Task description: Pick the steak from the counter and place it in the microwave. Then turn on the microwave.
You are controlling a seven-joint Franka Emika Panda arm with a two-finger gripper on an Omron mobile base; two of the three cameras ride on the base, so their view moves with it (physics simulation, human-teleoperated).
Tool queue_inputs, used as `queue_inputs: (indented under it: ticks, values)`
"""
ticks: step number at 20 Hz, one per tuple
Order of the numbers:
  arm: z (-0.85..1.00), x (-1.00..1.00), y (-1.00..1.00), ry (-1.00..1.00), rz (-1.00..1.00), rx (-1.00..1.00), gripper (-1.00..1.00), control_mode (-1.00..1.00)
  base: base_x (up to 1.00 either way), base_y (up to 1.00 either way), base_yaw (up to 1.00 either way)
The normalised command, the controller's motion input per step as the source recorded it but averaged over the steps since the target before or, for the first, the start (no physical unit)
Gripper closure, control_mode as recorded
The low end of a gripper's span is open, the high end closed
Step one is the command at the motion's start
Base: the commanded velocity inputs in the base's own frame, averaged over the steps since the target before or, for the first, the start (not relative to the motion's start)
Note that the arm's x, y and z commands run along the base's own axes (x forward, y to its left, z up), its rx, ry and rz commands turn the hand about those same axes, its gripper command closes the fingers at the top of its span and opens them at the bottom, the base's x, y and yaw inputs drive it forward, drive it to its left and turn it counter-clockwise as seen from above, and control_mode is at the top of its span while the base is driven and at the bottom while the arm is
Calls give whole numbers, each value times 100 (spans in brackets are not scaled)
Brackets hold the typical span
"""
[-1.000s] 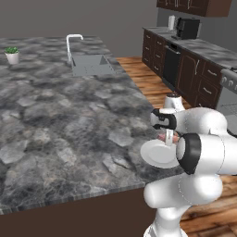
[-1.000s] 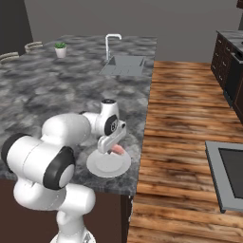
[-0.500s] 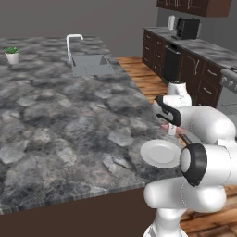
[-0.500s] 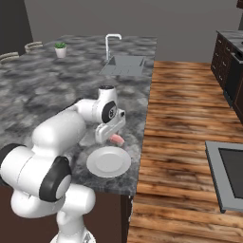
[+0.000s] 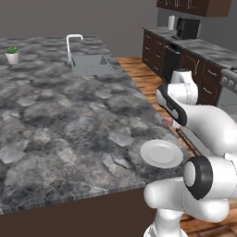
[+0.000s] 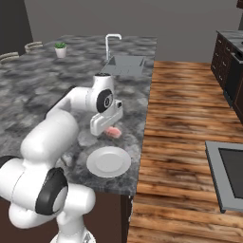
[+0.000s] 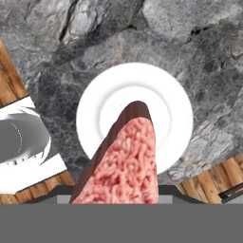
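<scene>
One grey stone counter (image 6: 57, 95) fills the left of the right base view, with one white plate (image 6: 108, 161) near its lower right edge. One steak (image 6: 113, 132), a small pink slab, hangs well above the plate, clasped in the gripper (image 6: 105, 127). It looks light, soft and probably slippery, so a hold across its middle seems safest.
</scene>
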Motion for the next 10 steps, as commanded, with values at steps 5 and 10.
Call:
queue_inputs:
  ticks: [5, 10]
  values:
    - [51, -52, 13, 0, 0, 0, 100, -100, 0, 0, 0]
    - [33, -55, 11, 0, 0, 0, 100, -100, 0, 0, 0]
